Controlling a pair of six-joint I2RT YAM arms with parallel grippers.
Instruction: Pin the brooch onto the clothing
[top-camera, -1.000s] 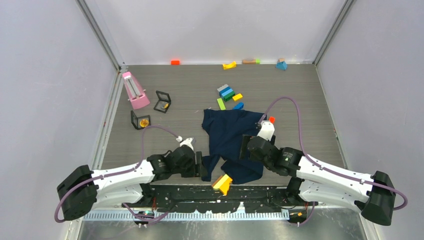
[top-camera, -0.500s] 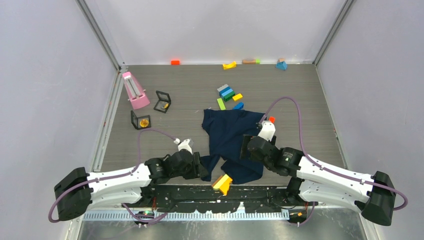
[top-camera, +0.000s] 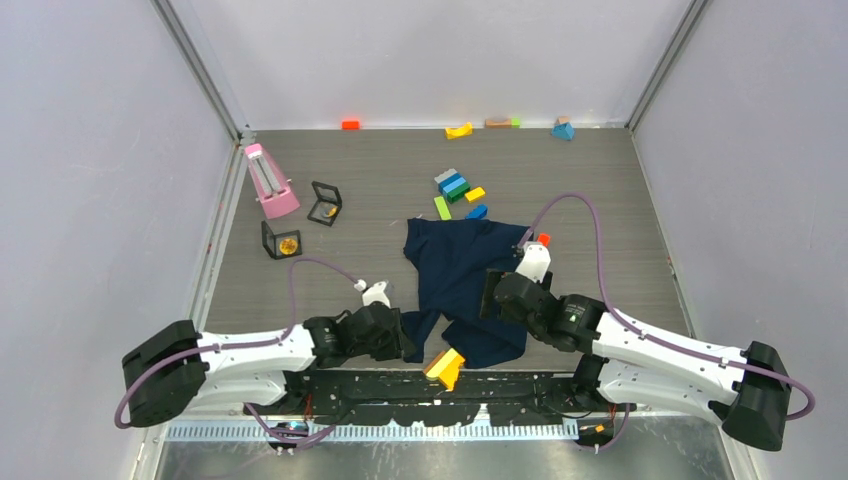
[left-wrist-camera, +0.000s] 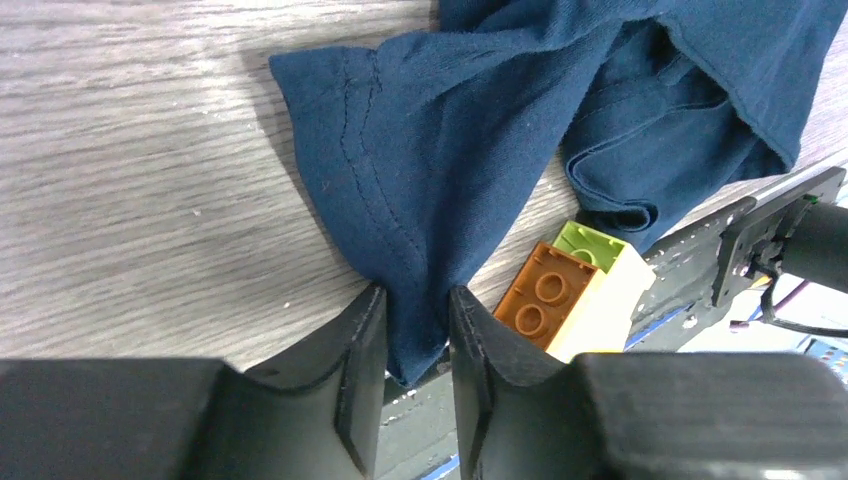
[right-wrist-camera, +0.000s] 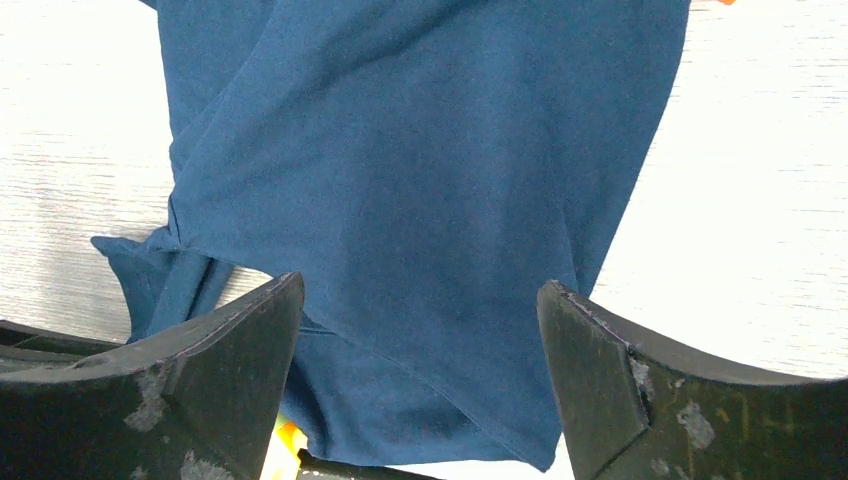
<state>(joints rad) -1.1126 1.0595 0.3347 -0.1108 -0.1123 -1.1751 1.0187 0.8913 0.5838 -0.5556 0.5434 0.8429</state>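
The dark navy T-shirt (top-camera: 460, 265) lies crumpled at the table's near middle; it also shows in the left wrist view (left-wrist-camera: 450, 150) and the right wrist view (right-wrist-camera: 420, 150). My left gripper (top-camera: 404, 338) is shut on the shirt's near-left corner (left-wrist-camera: 412, 300) at the table's front edge. My right gripper (top-camera: 490, 296) is open and empty, hovering just above the shirt's right part (right-wrist-camera: 420, 300). A small round orange-gold thing, seemingly the brooch (top-camera: 289, 243), sits in a black-framed case at the left, far from both grippers.
A yellow wedge block (top-camera: 445, 367) lies at the front edge beside the shirt, with an orange-brown brick (left-wrist-camera: 545, 295) against it. A second black case (top-camera: 325, 203), a pink object (top-camera: 268, 180), coloured bricks (top-camera: 455, 187) and blocks along the back wall (top-camera: 458, 130).
My left arm has shifted slightly toward the near edge, and its gripper has closed on the shirt corner. The right arm and the shirt have hardly moved.
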